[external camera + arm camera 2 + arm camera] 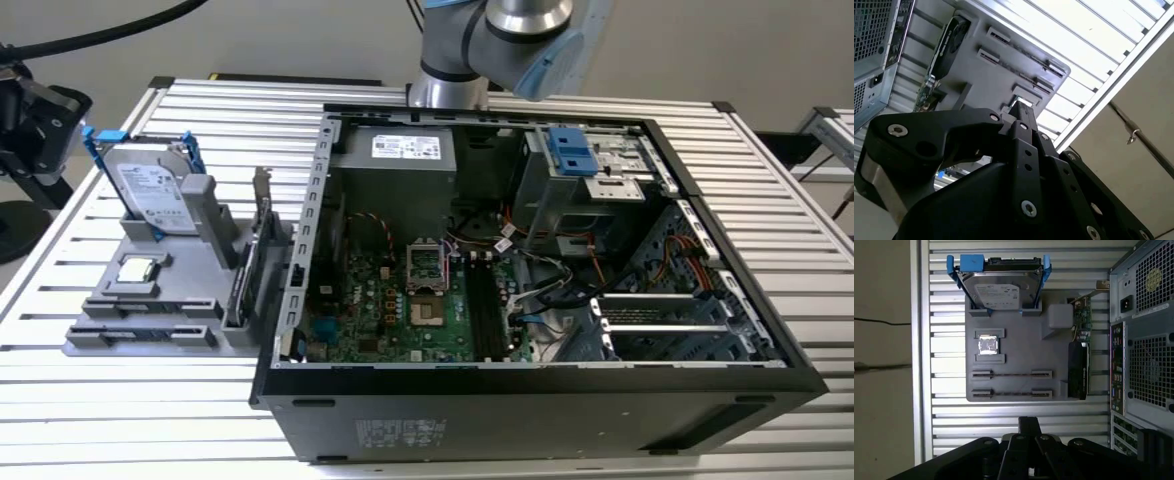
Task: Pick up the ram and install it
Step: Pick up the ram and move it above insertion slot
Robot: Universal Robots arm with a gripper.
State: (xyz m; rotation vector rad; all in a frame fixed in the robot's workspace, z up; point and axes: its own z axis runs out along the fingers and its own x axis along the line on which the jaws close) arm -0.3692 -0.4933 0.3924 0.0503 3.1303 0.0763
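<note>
Black two-finger gripper [1029, 421], jaws closed together and holding nothing, clear of the grey plastic fixture tray [1019, 345]. The ram [1011, 374], a thin dark circuit-board stick, lies in a slot of this tray, at the exterior view's left beside the open black computer case [534, 410]. A second stick [1011, 392] fills the neighbouring slot.

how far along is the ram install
Nothing looks done yet: both ram sticks sit in their slots on the grey holder, beside the open computer case. In hand: the gripper hangs above the table near the holder's ram end, with no stick visible in it. Left: the whole job, both the pick and seating a stick inside the case.
</note>
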